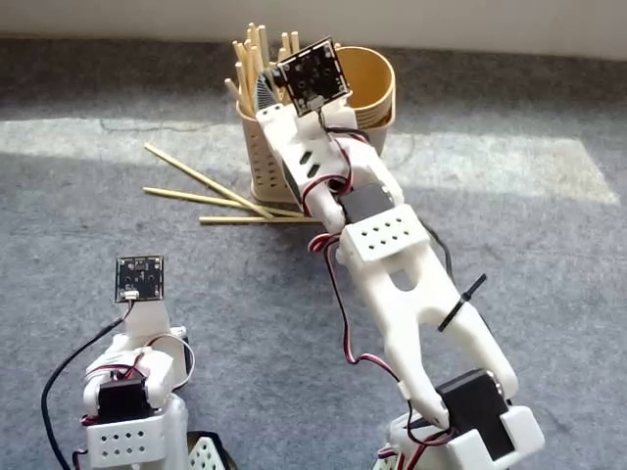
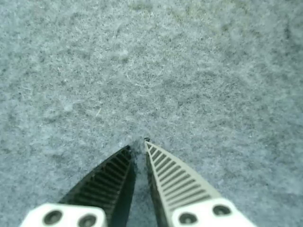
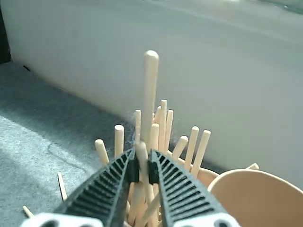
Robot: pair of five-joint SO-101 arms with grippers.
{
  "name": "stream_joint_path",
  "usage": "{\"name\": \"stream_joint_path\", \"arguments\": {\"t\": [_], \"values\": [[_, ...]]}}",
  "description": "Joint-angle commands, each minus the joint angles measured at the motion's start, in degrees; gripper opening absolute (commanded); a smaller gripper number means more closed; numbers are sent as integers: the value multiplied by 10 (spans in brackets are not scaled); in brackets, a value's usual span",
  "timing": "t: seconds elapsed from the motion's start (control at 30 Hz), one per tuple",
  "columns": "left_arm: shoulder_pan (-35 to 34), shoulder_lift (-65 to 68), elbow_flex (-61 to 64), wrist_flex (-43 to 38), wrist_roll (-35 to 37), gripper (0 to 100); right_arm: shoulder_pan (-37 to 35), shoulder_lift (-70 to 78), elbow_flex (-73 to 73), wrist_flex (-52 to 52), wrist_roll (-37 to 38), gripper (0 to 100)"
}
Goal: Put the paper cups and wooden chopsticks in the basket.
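Edges / room: grey carpet [image 1: 118, 264] runs to a pale wall [image 1: 490, 20] at 12 o'clock; the basket [image 1: 261, 162] stands close before that wall, so there is little room behind it; open carpet at 3 and 9 o'clock of the basket, and a wide bare stretch between the two arms.

Task items: paper cups [image 1: 377, 83] sit nested in the basket, on its 3 o'clock side; a bundle of wooden chopsticks [image 1: 257, 54] stands upright on its 9 o'clock side; three loose chopsticks [image 1: 211, 199] lie flat on the carpet at 7 to 8 o'clock of the basket, their near ends meeting by its foot.

Right arm [image 1: 392, 255]: stretched long from its base at 5 o'clock toward 11 o'clock, wrist over the basket top; right gripper [image 3: 142, 163] pinched tight on one held chopstick [image 3: 149, 94], which stands upright and higher than the bundle (cup rim just beside).

Left arm [image 1: 132, 392]: folded close at 7 o'clock, wrist pointing down; left gripper [image 2: 145, 144] closed to a hairline gap at the tips, holding nothing, over bare carpet.
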Motion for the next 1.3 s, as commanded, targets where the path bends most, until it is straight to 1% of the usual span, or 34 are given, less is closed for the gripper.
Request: {"name": "stream_joint_path", "arguments": {"t": [0.0, 0.07, 0.13, 0.23, 0.4, 0.5, 0.6, 0.77, 0.8, 1.1, 1.27], "values": [[-3, -5, 11, 2, -3, 7, -5, -44, -7, 2, 4, 100], [-3, -5, 11, 2, -3, 7, -5, -58, -1, 9, 3, 173], [-3, -5, 11, 2, -3, 7, -7, -73, 3, 35, 3, 214], [-3, -5, 11, 2, -3, 7, -8, -94, 2, 63, 3, 215], [-3, -5, 11, 2, -3, 7, -8, -149, 7, 70, 3, 214], [-3, -5, 11, 2, -3, 7, -22, -194, 8, 87, 2, 212], [-3, -5, 11, 2, -3, 7, -44, -238, 7, 143, 2, 175], [-3, -5, 11, 2, -3, 7, -80, -302, 7, 173, 2, 15], [-3, -5, 11, 2, -3, 7, -80, -311, 7, 177, 3, 0], [-3, -5, 11, 2, -3, 7, -77, -337, 8, 243, 2, 5], [-3, -5, 11, 2, -3, 7, -52, -338, 8, 325, 2, 5]]}}
